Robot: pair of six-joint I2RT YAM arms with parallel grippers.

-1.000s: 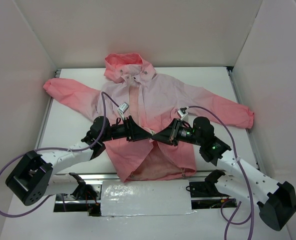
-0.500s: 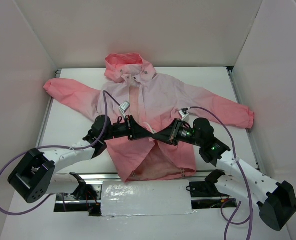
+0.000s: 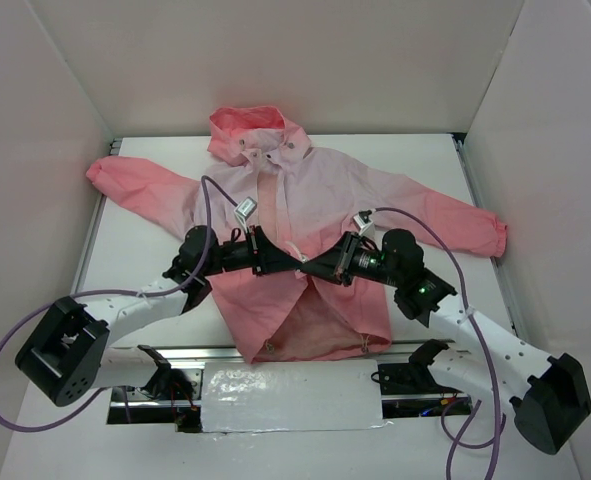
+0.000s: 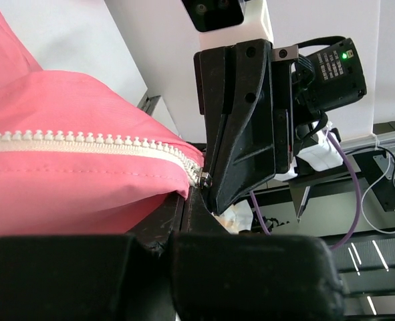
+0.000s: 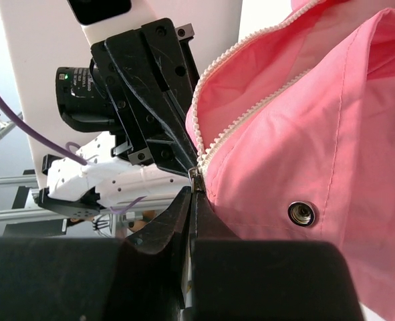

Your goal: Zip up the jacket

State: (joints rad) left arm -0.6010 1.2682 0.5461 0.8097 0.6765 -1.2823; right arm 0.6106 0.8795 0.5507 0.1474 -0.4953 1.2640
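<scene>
The white table (image 3: 425,160) carries the jacket (image 3: 325,190) spread flat, hood at 12 o'clock, hem at 6. At its centre front, the left gripper (image 3: 295,263), reaching from 9 o'clock, is clamped on the zipper (image 4: 83,142) edge. The right gripper (image 3: 310,268), from 3 o'clock, pinches the slider (image 5: 196,174).

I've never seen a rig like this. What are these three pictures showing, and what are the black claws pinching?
Two robot arms are bolted at a white table. One picture looks down from above; the other two come from cameras on each wrist. A thin pink hooded jacket lies spread on the table, its lower front open. The left gripper and right gripper meet tip to tip, each shut on the jacket's front edge at the white zipper, where its toothed rows come together.
</scene>
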